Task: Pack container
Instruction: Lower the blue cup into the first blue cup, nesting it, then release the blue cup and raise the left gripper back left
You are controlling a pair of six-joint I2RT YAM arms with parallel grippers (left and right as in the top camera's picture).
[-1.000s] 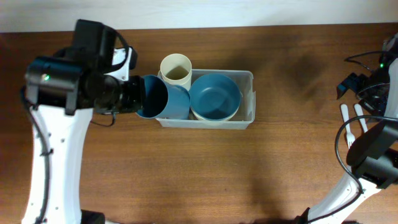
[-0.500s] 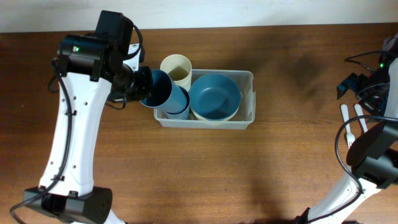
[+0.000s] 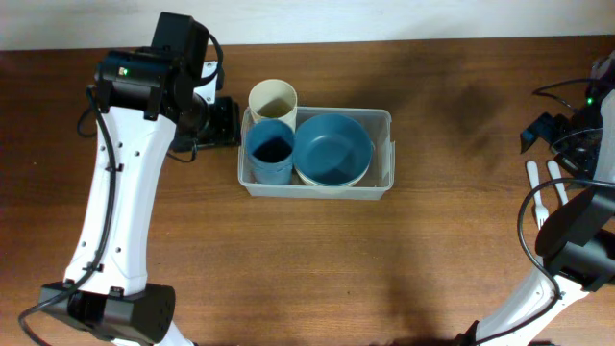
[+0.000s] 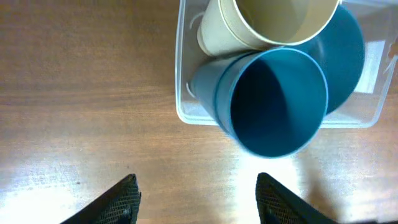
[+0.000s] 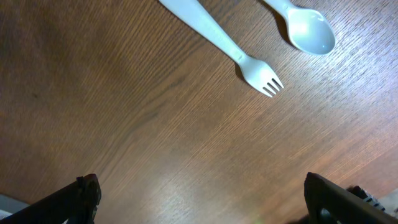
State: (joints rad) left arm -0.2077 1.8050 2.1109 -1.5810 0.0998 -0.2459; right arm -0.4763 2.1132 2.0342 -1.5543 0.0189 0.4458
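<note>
The left gripper [image 4: 200, 205] hangs over bare desk [image 4: 74, 93] with its 2 fingers spread wide and nothing between them. From overhead it sits just beside the left end of the container [image 3: 317, 190], apart from the wall.

The container is a clear rectangular tub near the middle of the desk, toward the far edge, its long side running left to right. In its left end stand 2 nested blue cups [image 4: 273, 102], mouth up and open. Touching them on the far side is 1 cream cup [image 4: 273, 22], in the far left corner, its mouth overlapping the rim in the overhead view. The right part of the tub holds 1 blue bowl [image 3: 332, 147] nested in a cream bowl [image 3: 332, 182], of which only a sliver of rim shows.

The right gripper [image 5: 205, 205] is well apart from all this, at the right edge of the desk. Its fingers are also spread wide and empty. Ahead of them lie 1 white fork [image 5: 221, 46] and 1 white spoon [image 5: 305, 28], side by side on the wood.
</note>
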